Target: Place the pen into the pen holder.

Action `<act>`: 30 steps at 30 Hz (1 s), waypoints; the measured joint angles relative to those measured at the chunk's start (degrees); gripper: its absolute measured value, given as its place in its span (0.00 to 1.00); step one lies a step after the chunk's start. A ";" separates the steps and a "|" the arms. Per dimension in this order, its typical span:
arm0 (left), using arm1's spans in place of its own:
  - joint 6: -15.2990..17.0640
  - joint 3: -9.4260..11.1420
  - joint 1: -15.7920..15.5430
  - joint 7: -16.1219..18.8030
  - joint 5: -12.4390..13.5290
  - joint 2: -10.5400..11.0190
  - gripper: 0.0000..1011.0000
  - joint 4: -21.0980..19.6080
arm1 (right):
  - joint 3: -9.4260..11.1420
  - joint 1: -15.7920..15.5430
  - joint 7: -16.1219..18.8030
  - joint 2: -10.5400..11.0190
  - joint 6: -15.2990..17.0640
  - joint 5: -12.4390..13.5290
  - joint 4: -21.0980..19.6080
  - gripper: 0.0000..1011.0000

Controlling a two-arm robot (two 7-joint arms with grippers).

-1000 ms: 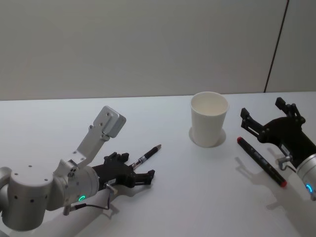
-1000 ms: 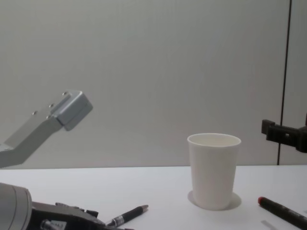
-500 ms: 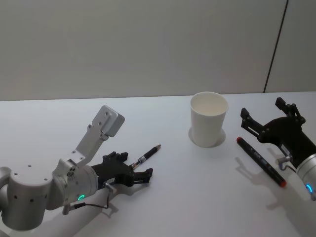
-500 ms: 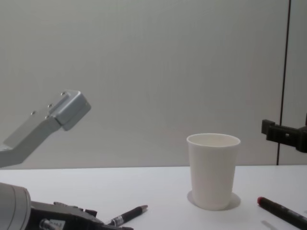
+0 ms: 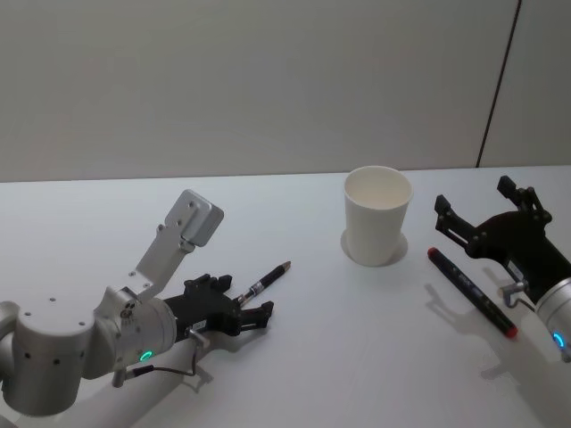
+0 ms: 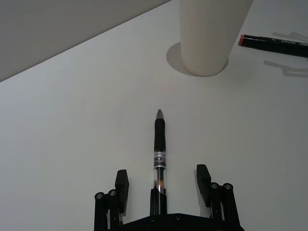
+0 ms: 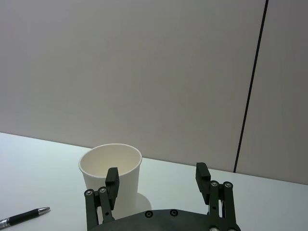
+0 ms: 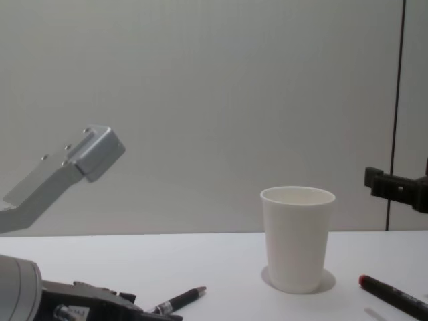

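A black pen [image 5: 268, 279] [image 6: 160, 144] [image 8: 177, 302] with a clear silver-banded barrel lies on the white table, tip pointing towards the pen holder. My left gripper [image 5: 243, 308] [image 6: 161, 177] is low over the table and open, one finger on each side of the pen's rear end without touching it. The pen holder [image 5: 378, 214] [image 6: 207, 38] [image 7: 110, 175] [image 8: 297, 237], a white paper cup, stands upright and empty at centre right. To the right of the cup, my right gripper [image 5: 473, 198] [image 7: 157, 175] hovers open and holds nothing.
A black marker [image 5: 471, 290] [image 6: 274, 45] [image 8: 394, 297] with red ends lies on the table [image 5: 357, 357] to the right of the cup, under the right gripper. The left arm's grey wrist camera mount rises above the table at the left.
The left gripper has drawn back slightly along the pen towards my body. The pen, the cup, the marker and the right gripper have not moved.
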 joint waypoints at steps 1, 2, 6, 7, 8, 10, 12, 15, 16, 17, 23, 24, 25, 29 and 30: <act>0.00 -0.01 0.00 0.01 0.00 0.00 0.86 0.01 | 0.00 0.00 0.00 0.00 0.00 0.00 0.00 0.99; 0.00 -0.02 0.00 0.01 0.00 0.00 0.86 0.01 | 0.00 0.00 0.00 0.00 0.00 0.00 0.00 0.99; -0.02 -0.03 0.00 0.04 -0.01 0.00 0.83 0.04 | 0.00 0.00 0.00 0.00 0.00 0.00 0.00 0.99; -0.05 -0.03 0.01 0.05 -0.05 0.00 0.83 0.04 | 0.00 0.00 0.00 0.00 0.00 0.00 0.00 0.99; -0.06 -0.03 0.02 0.06 -0.07 0.00 0.82 0.04 | 0.00 0.00 0.00 0.00 0.00 0.00 0.00 0.99; -0.12 -0.05 0.04 0.09 -0.17 0.01 0.82 0.05 | 0.00 0.00 0.00 0.00 0.00 0.00 0.00 0.99; -0.20 -0.11 0.10 0.13 -0.36 0.05 0.80 0.06 | 0.00 0.00 0.00 0.00 0.00 0.00 0.00 0.99; -0.39 -0.15 0.20 0.17 -0.62 0.13 0.78 0.05 | 0.00 0.00 0.00 0.00 0.00 0.00 0.00 0.99; -0.49 -0.16 0.24 0.21 -0.70 0.17 0.77 0.04 | 0.00 0.00 0.00 0.00 0.00 0.00 0.00 0.99; -0.55 -0.17 0.26 0.21 -0.74 0.18 0.77 0.03 | 0.00 0.00 0.00 0.00 0.00 0.00 0.00 0.99; -1.03 -0.15 0.41 0.01 -0.74 0.26 0.74 -0.12 | 0.00 0.00 0.00 0.00 0.00 0.00 0.00 0.99; -1.09 -0.14 0.42 -0.04 -0.71 0.26 0.73 -0.13 | 0.00 0.00 0.00 0.00 0.00 0.00 0.00 0.99; -1.22 -0.11 0.44 -0.18 -0.62 0.27 0.72 -0.13 | 0.00 0.00 0.00 0.00 0.00 0.00 0.00 0.99; -1.42 0.00 0.49 -0.42 -0.39 0.30 0.68 -0.26 | 0.00 0.00 0.00 0.00 0.00 0.00 0.00 0.99; -1.51 0.05 0.52 -0.58 -0.28 0.32 0.67 -0.35 | 0.00 0.00 0.00 0.00 0.00 0.00 0.00 0.99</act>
